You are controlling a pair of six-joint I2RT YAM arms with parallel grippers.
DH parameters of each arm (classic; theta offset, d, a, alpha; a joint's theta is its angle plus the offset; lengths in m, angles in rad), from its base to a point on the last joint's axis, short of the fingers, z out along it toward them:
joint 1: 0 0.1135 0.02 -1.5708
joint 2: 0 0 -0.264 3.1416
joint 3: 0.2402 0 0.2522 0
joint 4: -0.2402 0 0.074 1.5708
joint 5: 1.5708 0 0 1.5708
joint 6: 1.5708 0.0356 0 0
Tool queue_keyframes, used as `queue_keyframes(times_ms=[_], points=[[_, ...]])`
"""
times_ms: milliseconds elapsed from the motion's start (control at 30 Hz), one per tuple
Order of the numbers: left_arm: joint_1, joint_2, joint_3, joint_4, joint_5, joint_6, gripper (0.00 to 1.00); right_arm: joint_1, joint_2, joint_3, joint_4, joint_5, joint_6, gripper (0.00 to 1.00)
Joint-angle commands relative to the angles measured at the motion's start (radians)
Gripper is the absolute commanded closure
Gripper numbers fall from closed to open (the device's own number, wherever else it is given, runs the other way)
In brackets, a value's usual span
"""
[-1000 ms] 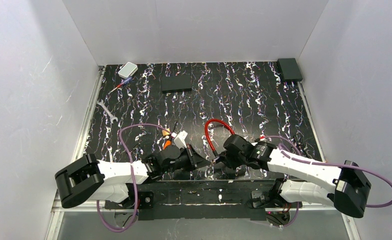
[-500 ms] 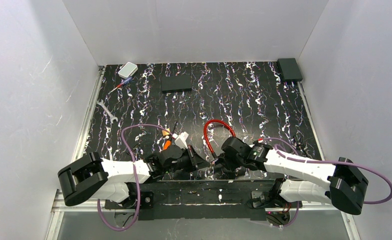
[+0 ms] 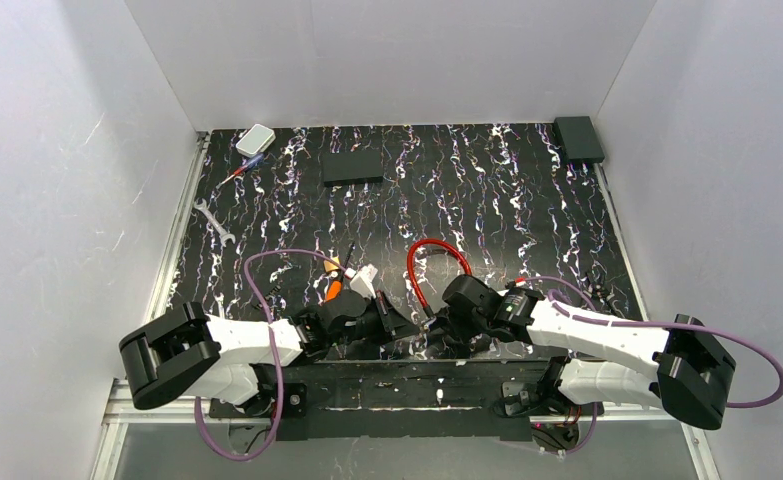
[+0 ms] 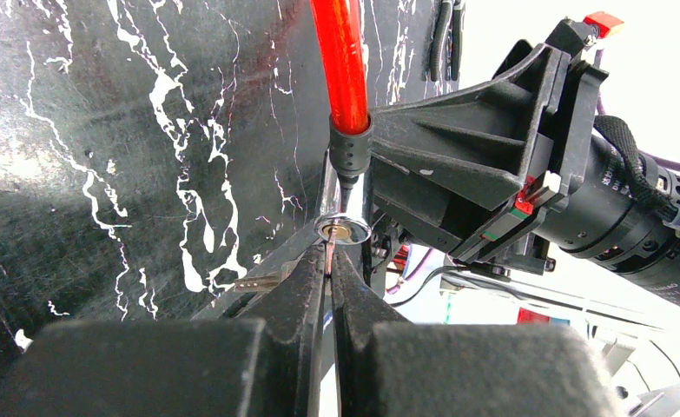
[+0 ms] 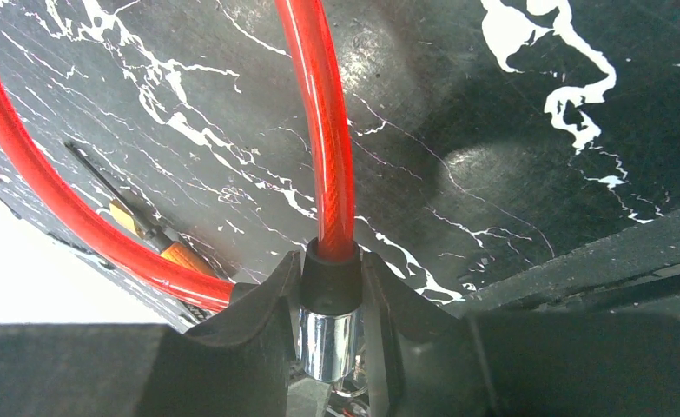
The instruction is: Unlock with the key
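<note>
Hold: right gripper (image 5: 329,276) clamps lock barrel (image 5: 326,345) steady, keyhole (image 4: 342,230) facing left gripper (image 4: 328,266) | left gripper pinches key (image 4: 328,252), tip at keyhole just ahead.

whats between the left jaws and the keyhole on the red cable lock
Only the key: its thin blade runs from the left gripper jaws up to the keyhole of the lock. The left wrist view shows it.

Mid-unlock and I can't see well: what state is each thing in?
left gripper: shut on the key.
key: tip at the keyhole, depth unclear.
right gripper: shut on the cable lock barrel.
cable lock: cable end seated in barrel.
orange tool: lying loose on the table.
</note>
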Motion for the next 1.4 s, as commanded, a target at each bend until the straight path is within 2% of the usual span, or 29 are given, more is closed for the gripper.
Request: queue_keyframes(times_ms=[0, 567, 767, 933, 1000, 1133, 1367], points=[[0.003, 0.004, 0.029, 0.008, -0.041, 0.000, 1.00, 0.013, 0.003, 0.011, 0.083, -0.024, 0.008, 0.99], [0.003, 0.134, 0.097, 0.076, -0.013, -0.004, 1.00, 0.013, -0.054, -0.024, 0.110, -0.012, 0.010, 0.99], [0.003, 0.123, 0.103, 0.078, -0.028, 0.092, 1.00, 0.013, -0.065, -0.011, 0.138, -0.019, -0.006, 0.99], [0.003, 0.096, 0.100, 0.076, -0.057, 0.082, 1.00, 0.013, -0.062, 0.028, 0.126, 0.024, -0.053, 0.99], [0.003, 0.103, 0.102, 0.077, -0.049, 0.059, 1.00, 0.013, -0.064, -0.001, 0.173, 0.029, -0.061, 0.99], [0.003, 0.104, 0.107, 0.078, -0.045, 0.039, 1.00, 0.013, -0.117, -0.086, 0.386, 0.010, -0.127, 0.99], [0.003, 0.044, 0.124, 0.078, -0.072, 0.093, 1.00, 0.014, -0.137, 0.099, 0.212, 0.141, -0.341, 0.99]])
